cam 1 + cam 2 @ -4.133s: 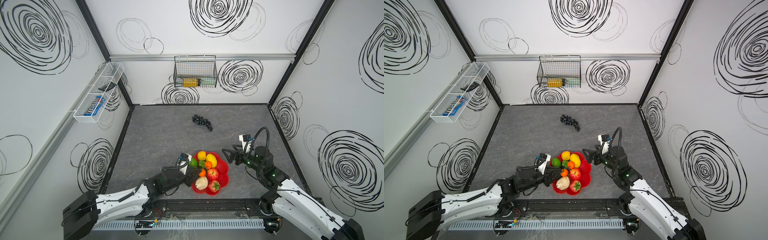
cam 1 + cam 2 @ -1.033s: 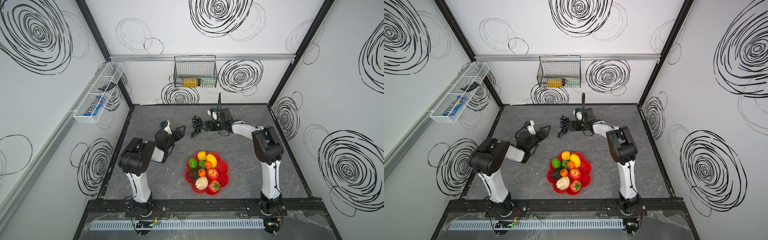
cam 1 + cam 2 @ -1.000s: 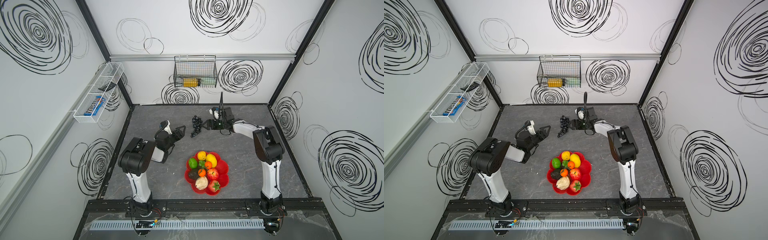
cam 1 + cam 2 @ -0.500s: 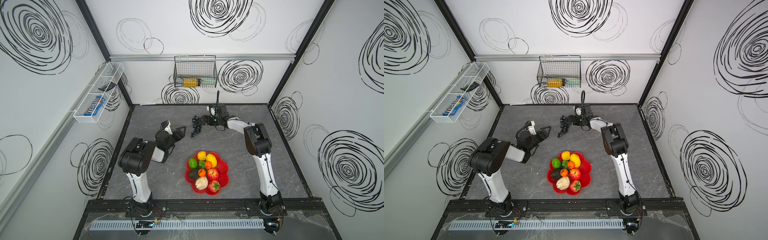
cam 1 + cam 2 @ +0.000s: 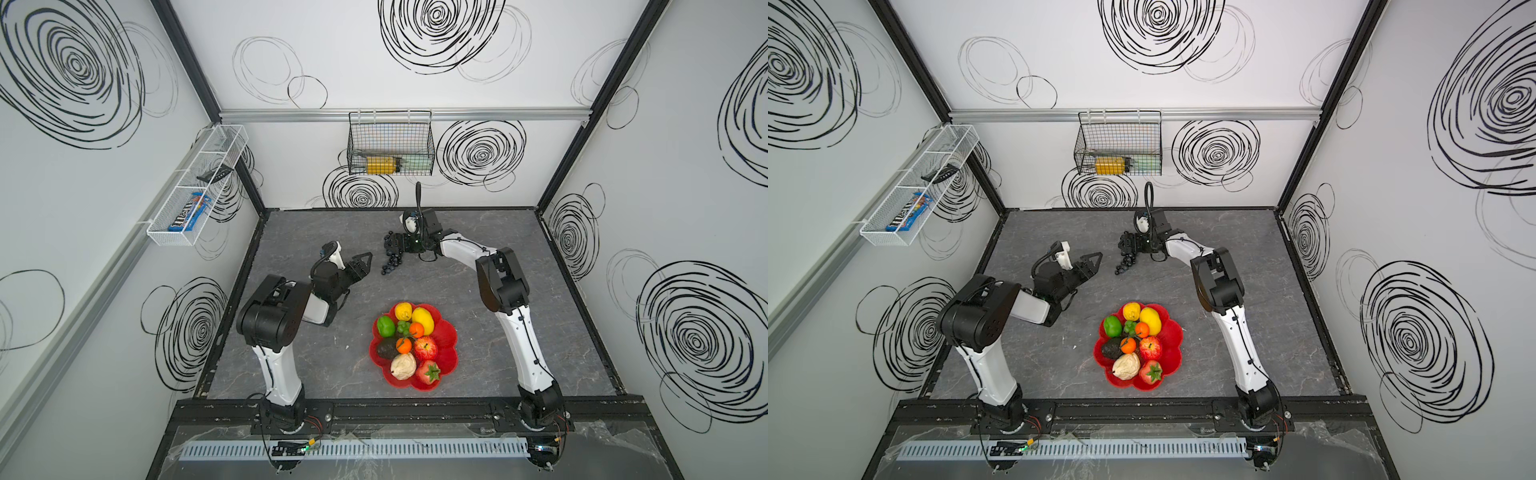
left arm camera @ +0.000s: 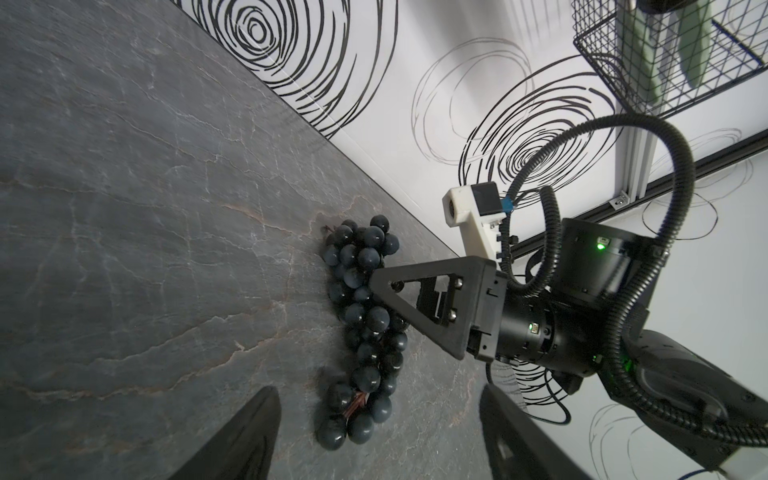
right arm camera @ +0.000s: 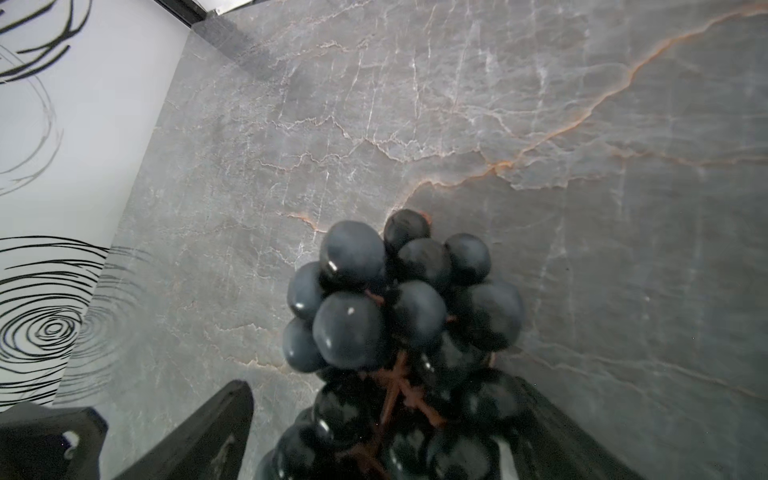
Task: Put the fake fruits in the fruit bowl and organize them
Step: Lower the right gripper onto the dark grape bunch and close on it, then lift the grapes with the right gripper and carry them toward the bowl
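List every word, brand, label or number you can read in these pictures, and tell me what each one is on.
"m&m's": on the blue candy packet lying in the white mesh basket on the left wall.
Yellow container in the black wire basket on the back wall: any label is too small to read.
Nothing else in any view carries legible text.

A shallow bright red plastic bowl with a scalloped petal rim (image 5: 446, 336) sits upright on the grey marbled bench (image 5: 324, 365). It holds two yellow plastic lemons (image 5: 422, 319), a green lime (image 5: 385, 326), two small oranges (image 5: 416, 329), a dark avocado (image 5: 386, 349), a red apple (image 5: 425, 347), a beige lumpy fruit (image 5: 403, 365) and a strawberry (image 5: 430, 372). A bunch of black plastic grapes (image 5: 390, 262) lies on the bench, well beyond the bowl.
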### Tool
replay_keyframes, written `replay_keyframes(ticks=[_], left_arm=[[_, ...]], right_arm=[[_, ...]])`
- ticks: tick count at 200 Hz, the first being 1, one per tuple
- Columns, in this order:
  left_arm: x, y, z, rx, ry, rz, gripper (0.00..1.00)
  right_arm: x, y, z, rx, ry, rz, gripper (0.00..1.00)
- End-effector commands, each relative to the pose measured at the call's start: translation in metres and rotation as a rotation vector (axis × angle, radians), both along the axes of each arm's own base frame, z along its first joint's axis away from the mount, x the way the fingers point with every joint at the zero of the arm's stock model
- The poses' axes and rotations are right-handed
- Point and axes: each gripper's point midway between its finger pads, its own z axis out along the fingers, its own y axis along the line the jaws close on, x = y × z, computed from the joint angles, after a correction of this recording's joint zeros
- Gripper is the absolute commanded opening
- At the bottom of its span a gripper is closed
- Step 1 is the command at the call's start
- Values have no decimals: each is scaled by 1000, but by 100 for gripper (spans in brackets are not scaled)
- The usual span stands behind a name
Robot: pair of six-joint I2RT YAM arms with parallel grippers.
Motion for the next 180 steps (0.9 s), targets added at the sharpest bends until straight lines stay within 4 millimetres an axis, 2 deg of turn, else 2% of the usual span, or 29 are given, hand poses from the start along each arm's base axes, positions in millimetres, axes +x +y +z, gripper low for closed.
replay_keyframes(ticks=[1, 40, 75, 112, 138, 157, 180], left_arm=[[4, 1, 27, -10, -97, 2, 80], [3, 2, 28, -10, -102, 6, 80], [3, 3, 29, -9, -104, 8, 80], [3, 3, 29, -7, -103, 11, 80], [3, 3, 29, -7, -105, 9, 80], [3, 2, 30, -10, -106, 0, 80], [3, -1, 31, -16, -109, -16, 79]], right_arm=[[-7, -8, -33, -142, 62, -38, 97], [-4, -15, -49, -273, 72, -73, 91], [-9, -17, -54, -337, 59, -64, 87], [-13, -19, -55, -383, 54, -61, 72], [-19, -18, -37, -353, 37, -42, 62], [-27, -13, -10, -275, -26, -12, 59], [-40, -17, 22, -180, -97, 7, 57]])
